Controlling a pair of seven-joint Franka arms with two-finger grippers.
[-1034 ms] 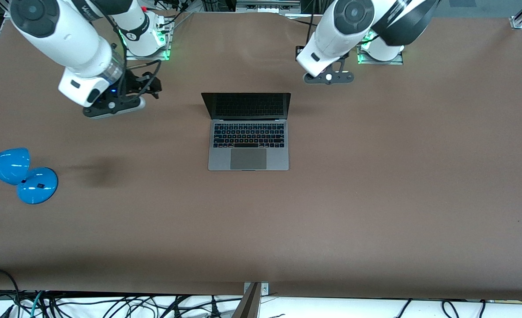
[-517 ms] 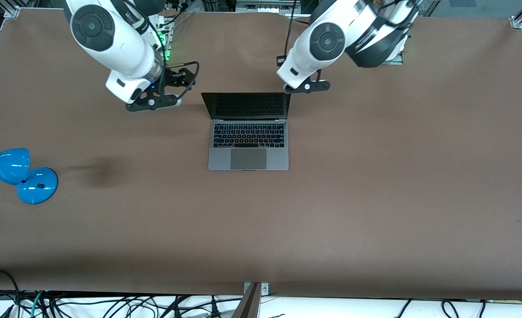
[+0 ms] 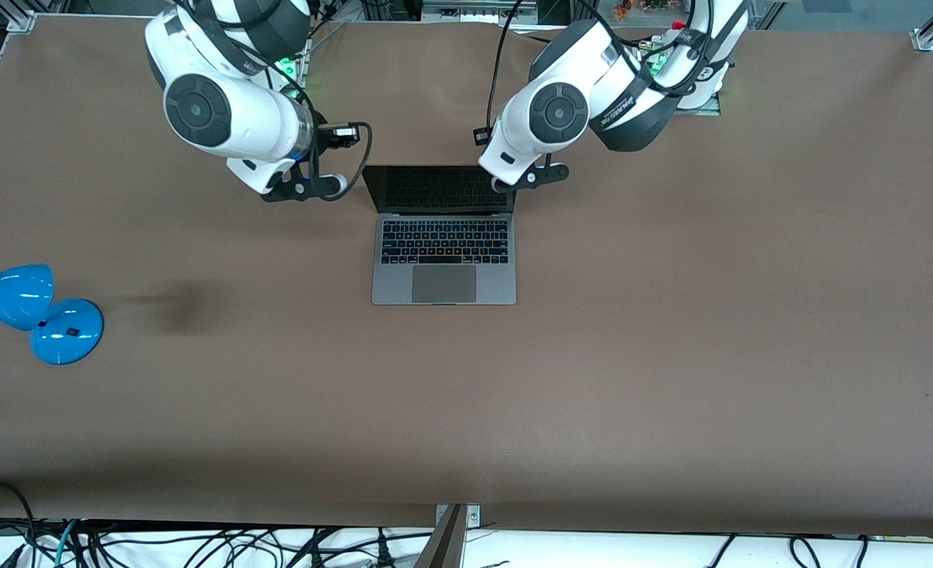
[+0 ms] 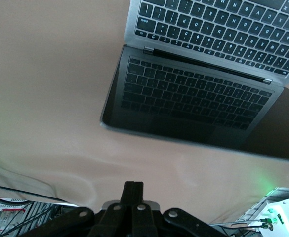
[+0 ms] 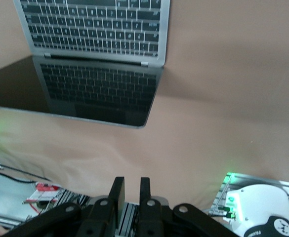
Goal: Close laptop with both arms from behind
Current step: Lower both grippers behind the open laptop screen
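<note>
The laptop (image 3: 443, 260) lies open at the table's middle, its dark screen (image 3: 438, 189) upright and facing the front camera. My left gripper (image 3: 531, 177) hangs by the screen's top corner at the left arm's end. In the left wrist view its fingers (image 4: 133, 190) are pressed together, shut on nothing, above the screen's top edge (image 4: 184, 138). My right gripper (image 3: 306, 188) hangs just off the screen's other top corner. In the right wrist view its fingers (image 5: 117, 190) stand a narrow gap apart with nothing between them, and the laptop (image 5: 95, 29) lies below.
A blue lamp (image 3: 32, 315) lies near the table's edge at the right arm's end. A dark stain (image 3: 182, 304) marks the brown table (image 3: 671, 355) beside it. Cables (image 3: 198, 544) run along the edge nearest the front camera.
Both arms have swung inward and down to the screen's two top corners. The left gripper has shut and the right gripper's fingers have narrowed. The laptop has not moved.
</note>
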